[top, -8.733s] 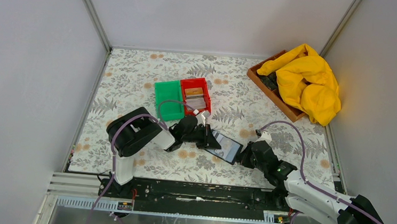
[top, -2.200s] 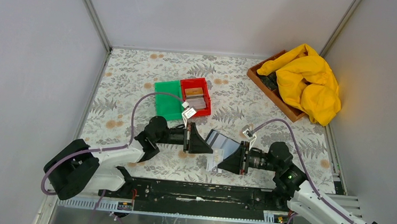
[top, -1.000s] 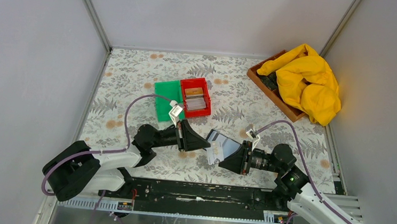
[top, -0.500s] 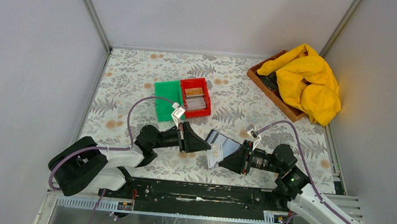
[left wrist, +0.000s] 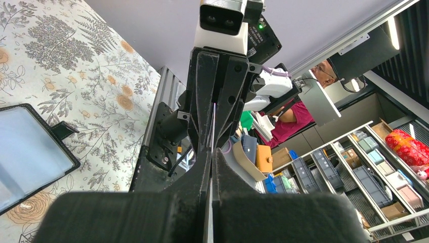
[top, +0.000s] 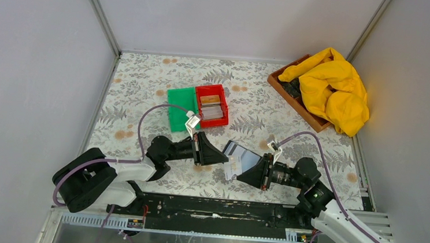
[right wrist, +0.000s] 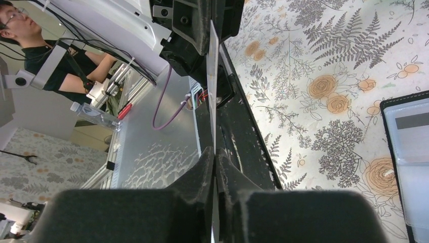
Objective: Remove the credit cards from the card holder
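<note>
From above, two bins touch side by side at 12 o'clock of the arms. The red bin [top: 226, 106] holds two cards [top: 212, 107], one brownish and one grey-white, and the green bin [top: 180, 110] sits left of it. At 2 o'clock a wooden tray [top: 294, 106] carries a yellow cloth [top: 334, 87]. One card holder [top: 244, 157] lies open on the table, at 3 o'clock just beside the left gripper [top: 224, 159]. One pale credit card [top: 231, 169] stands between that gripper and the right gripper [top: 237, 174].

Left wrist: the fingers pinch the card's edge, with the holder at 9 o'clock.

Right wrist: the fingers clamp the same card, with the holder at 3 o'clock.
</note>
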### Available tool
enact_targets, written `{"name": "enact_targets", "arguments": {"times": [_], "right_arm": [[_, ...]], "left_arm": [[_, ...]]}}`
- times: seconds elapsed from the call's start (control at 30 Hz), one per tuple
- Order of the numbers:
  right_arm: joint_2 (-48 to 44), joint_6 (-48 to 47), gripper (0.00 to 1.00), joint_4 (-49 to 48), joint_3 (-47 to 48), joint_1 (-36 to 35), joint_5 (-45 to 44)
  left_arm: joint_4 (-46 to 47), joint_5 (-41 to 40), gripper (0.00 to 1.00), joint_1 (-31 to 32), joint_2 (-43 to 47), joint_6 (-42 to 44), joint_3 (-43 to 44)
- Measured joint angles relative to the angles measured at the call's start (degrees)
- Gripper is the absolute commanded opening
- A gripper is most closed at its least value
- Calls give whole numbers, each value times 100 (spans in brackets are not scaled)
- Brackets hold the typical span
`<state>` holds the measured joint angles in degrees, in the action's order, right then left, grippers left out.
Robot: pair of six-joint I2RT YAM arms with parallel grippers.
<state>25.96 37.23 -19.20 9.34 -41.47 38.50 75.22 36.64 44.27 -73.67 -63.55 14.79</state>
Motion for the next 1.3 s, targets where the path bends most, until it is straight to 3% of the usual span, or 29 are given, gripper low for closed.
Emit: {"name": "enact_targets", "arguments": {"times": [0.37, 0.67, 1.3], "right_arm": [[-326, -76, 0, 278, 0, -2, -155], [-391, -520, 0, 979, 452, -20, -435], [608, -1333, 0, 1725, 1486, -44, -566]], "left_arm": [[22, -28, 0, 7, 31, 20, -85], [-313, -160, 0, 39, 621, 280, -358], [-308, -481, 0, 37, 1099, 343, -1104]]}}
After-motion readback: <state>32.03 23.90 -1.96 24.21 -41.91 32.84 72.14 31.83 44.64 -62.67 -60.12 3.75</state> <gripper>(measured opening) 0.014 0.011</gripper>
